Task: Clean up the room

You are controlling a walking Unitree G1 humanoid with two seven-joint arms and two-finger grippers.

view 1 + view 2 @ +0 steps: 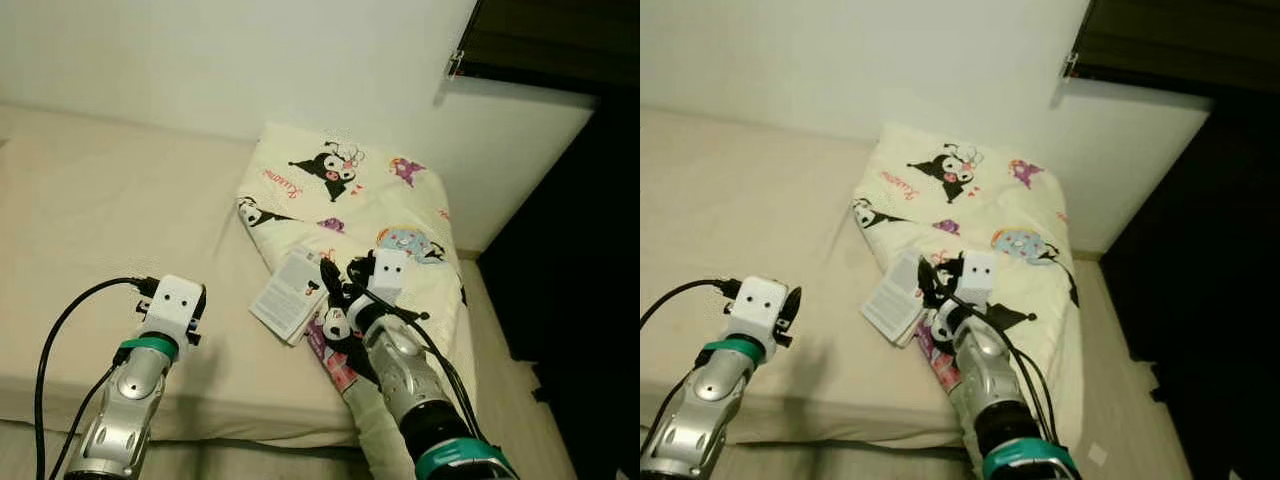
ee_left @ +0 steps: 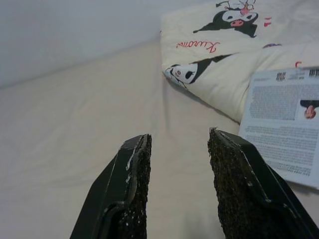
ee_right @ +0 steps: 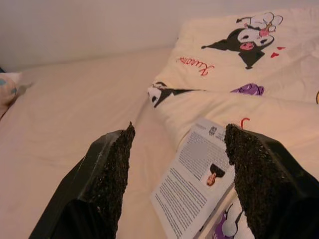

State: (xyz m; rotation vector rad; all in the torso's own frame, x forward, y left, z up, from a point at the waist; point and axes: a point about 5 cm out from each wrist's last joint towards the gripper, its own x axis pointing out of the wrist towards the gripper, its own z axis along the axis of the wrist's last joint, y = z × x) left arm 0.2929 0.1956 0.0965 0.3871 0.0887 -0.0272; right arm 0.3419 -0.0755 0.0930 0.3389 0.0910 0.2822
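right claw [image 3: 177, 174] sits spread wide over the booklet [image 1: 290, 295], nothing held. booklet lies on the bed [image 1: 90, 220] at the near edge of the cartoon-print quilt [image 1: 350, 190], partly over its pink-and-purple printed cloth. it's just ahead of the right fingertips, slightly toward the right finger [image 3: 249, 174] in the wrist view; its long axis runs diagonally toward the quilt. right arm is clearly nearer. left claw [image 2: 179, 184] is also parted and empty, hovering over bare sheet with the booklet off to its right. no containers visible. judgement: next move is a short forward drop onto the booklet edge.
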